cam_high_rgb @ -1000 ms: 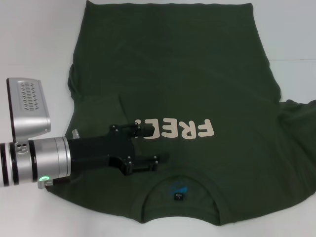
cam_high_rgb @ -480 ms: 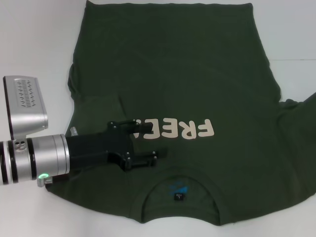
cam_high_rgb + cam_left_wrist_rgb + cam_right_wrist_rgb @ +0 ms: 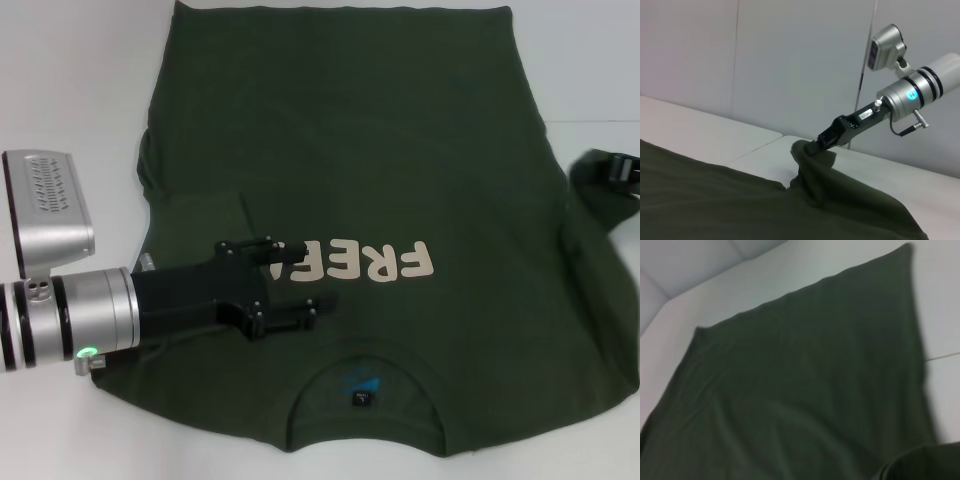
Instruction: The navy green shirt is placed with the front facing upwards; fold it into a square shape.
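Right gripper (image 3: 812,147) lifting shirt (image 3: 350,150) sleeve (jaws clamped).

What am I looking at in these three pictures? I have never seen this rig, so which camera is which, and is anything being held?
A two-armed robot is folding a dark green shirt spread on a white table. The overhead picture comes from its head camera; the other two come from cameras on its wrists. The left hand hovers over the shirt near the cream lettering, fingers apart, holding nothing. The right hand, seen from the left wrist camera, has pinched the shirt's sleeve and lifted it off the table.
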